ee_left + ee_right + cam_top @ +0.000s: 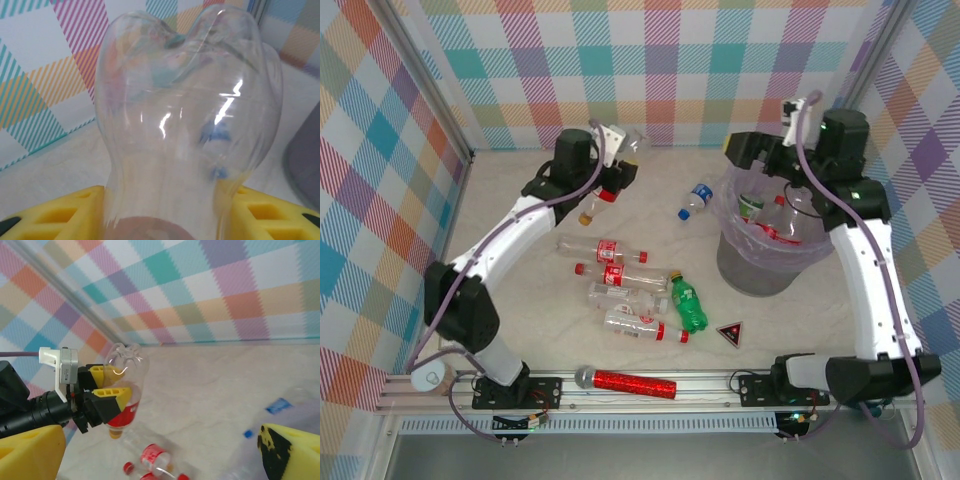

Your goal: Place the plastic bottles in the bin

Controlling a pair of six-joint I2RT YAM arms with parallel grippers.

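Right wrist: bottle point(132, 369) in left tool point(110, 384), red-labelled, perhaps cap-down.

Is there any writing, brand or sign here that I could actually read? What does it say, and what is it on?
No text can be read in any view.
On the clear bottles: red labels with white marks, too small to read.
On the green bottle: a pale label, too blurred to read.
On the triangle: a red mark, unreadable.
On the held bottle: a red label, blurred.
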